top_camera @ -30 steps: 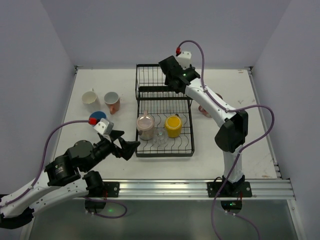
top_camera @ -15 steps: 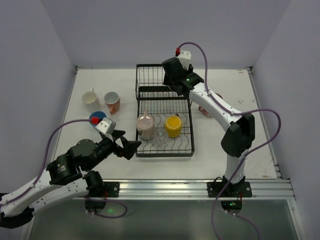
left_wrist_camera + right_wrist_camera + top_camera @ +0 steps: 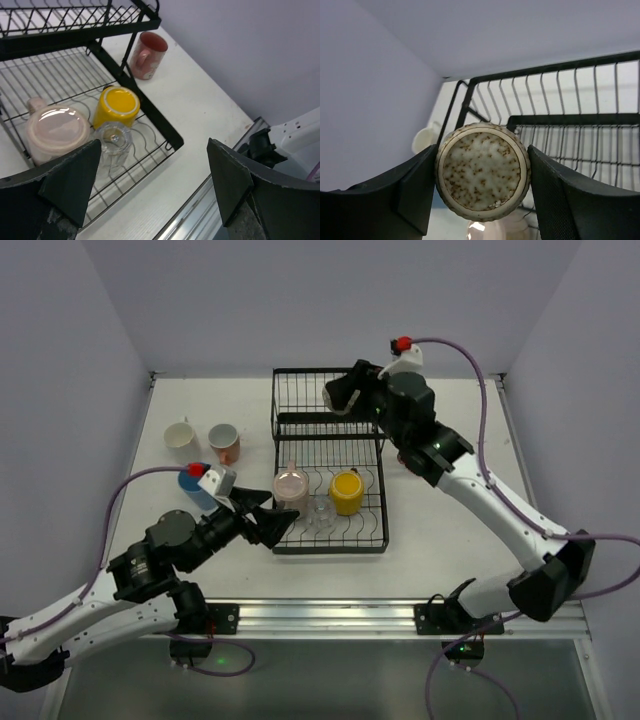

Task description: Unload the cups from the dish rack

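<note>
The black wire dish rack [image 3: 384, 502] stands mid-table. On its lower tier sit a salmon-pink mug [image 3: 291, 490], a clear glass [image 3: 320, 516] and a yellow cup [image 3: 347, 490]. My right gripper [image 3: 338, 400] hovers over the upper shelf, shut on a small speckled grey-beige cup [image 3: 482, 172] whose base faces the wrist camera. My left gripper [image 3: 272, 518] is open and empty at the rack's front left corner. In the left wrist view the yellow cup [image 3: 116, 106], glass [image 3: 113, 140] and salmon mug [image 3: 55, 132] lie ahead of the left gripper [image 3: 150, 185].
A white cup [image 3: 181, 437] and a pink patterned cup [image 3: 225, 444] stand on the table left of the rack. A blue cup [image 3: 192, 483] is half hidden behind my left wrist. A dark pink mug [image 3: 147, 55] stands right of the rack [image 3: 165, 131].
The right arm has stretched out and its gripper has swung up over the upper shelf with the speckled cup. The left gripper has moved right, closer to the rack's front left corner.
</note>
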Available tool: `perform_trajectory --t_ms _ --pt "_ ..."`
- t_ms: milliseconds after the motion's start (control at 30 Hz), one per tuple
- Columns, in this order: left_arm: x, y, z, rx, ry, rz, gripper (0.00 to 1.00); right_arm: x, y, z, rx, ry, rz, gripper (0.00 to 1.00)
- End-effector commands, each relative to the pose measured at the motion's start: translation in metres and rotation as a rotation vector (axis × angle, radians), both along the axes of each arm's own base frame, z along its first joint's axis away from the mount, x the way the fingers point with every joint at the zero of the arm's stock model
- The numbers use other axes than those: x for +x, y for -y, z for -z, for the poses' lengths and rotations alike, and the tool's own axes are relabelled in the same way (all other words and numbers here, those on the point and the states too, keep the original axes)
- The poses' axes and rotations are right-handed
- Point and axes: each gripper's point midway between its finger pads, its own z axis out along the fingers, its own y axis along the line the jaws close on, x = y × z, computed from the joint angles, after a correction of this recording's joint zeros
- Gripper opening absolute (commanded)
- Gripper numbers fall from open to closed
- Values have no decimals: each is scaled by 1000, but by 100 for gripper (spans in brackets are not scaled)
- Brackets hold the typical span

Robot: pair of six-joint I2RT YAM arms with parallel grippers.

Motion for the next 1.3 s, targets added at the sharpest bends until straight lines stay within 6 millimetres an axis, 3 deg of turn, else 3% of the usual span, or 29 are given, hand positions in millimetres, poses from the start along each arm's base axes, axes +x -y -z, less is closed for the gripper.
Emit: perform_trajectory --t_ms 0,67,100,200,400,633,867,1067,1167,1267 --pt "-5 20 -63 -220 84 75 89 -49 -25 -32 290 75 -234 39" --pt "-10 29 -73 -277 94 123 87 -85 -28 -33 380 94 -374 39" --pt "-13 37 -84 -320 117 158 86 -98 -29 -35 447 75 -417 39" --pt "-15 54 -92 -377 115 214 80 -137 -27 -40 584 68 -556 39" --pt "-9 80 -103 -397 73 248 75 -182 -16 -44 684 54 -670 40" --pt "-2 91 -111 -415 75 246 73 -196 -13 -35 699 30 -701 40" --pt "-2 92 -117 -430 109 255 68 -196 -14 -19 709 -3 -685 39" --pt "-3 96 -117 -425 129 272 64 -204 -27 -14 712 -31 -730 39" --pt "-1 101 -115 -418 136 272 53 -210 -36 -15 733 -50 -766 39" --pt "0 102 -115 -411 142 277 33 -216 -44 -15 745 -62 -802 39"
